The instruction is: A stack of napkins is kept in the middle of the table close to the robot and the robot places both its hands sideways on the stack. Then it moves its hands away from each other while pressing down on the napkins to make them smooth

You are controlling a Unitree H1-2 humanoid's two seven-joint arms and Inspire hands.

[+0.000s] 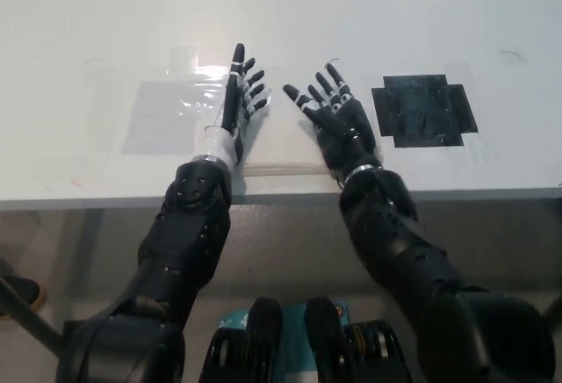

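A white stack of napkins [283, 144] lies near the table's front edge, hard to tell from the white table [79, 40]. My left hand [235, 104] stands sideways on its edge along the stack's left side, open with the fingers pointing away from me. Over the stack's right side my right hand [339, 119] lies flatter, open with the fingers spread. A strip of napkin shows between the two hands. The parts of the stack under the hands are hidden.
A black cross-shaped patch [424, 109] lies on the table right of my right hand. A pale grey rectangle under shiny film [162, 118] lies left of my left hand. The table's front edge [88, 193] runs just below the stack.
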